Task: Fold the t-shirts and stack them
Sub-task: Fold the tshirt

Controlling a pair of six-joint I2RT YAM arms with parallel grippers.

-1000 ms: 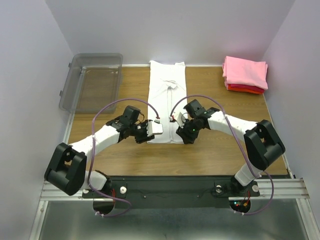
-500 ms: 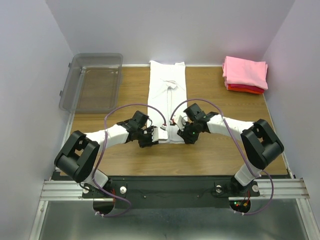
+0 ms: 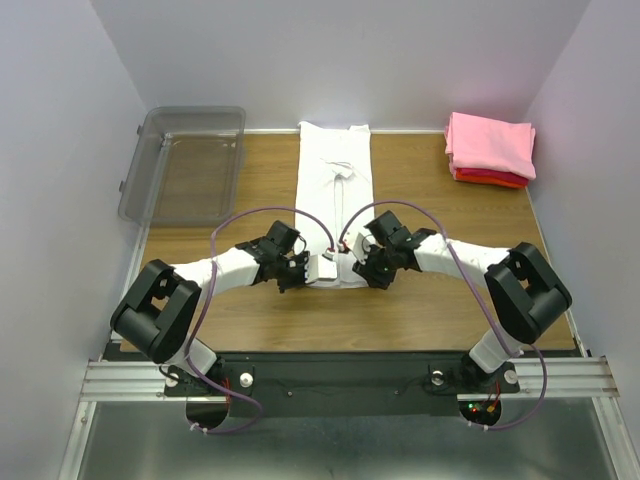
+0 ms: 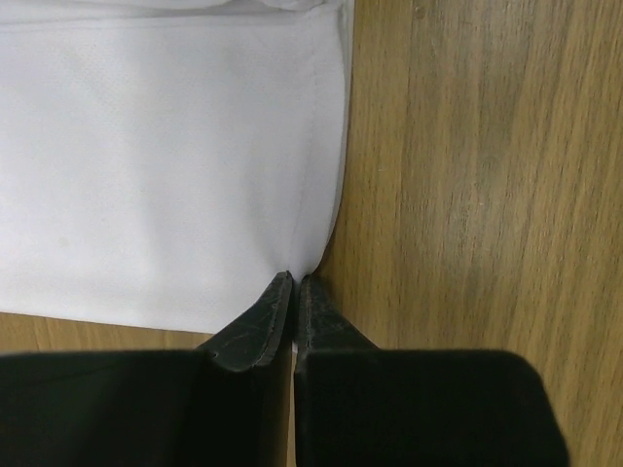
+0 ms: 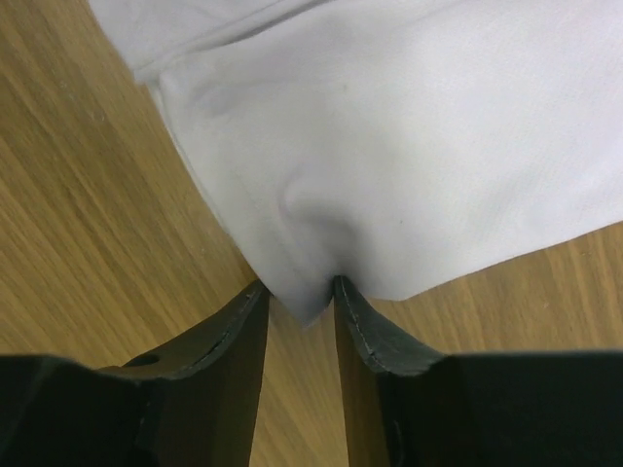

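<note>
The white t-shirt [image 3: 336, 190] lies as a long narrow strip down the middle of the table, collar at the far end. My left gripper [image 3: 320, 268] is at its near left corner. In the left wrist view the left gripper [image 4: 295, 280] is shut, with the corner of the white t-shirt [image 4: 165, 165] pinched between its tips. My right gripper [image 3: 357, 268] is at the near right corner. The right gripper [image 5: 298, 287] is still a little open around the puckered corner of the white t-shirt [image 5: 409, 146]. A folded pink t-shirt [image 3: 490, 142] sits on a folded red t-shirt [image 3: 488, 179] at the back right.
A clear grey plastic bin [image 3: 185, 165] stands at the back left, partly over the table edge. Bare wooden table [image 3: 440, 300] shows on both sides of the white strip. Walls close in the left, right and far sides.
Both grippers moved down onto the near hem of the white t-shirt. The left jaws closed on its left corner, and the right jaws narrowed onto its right corner.
</note>
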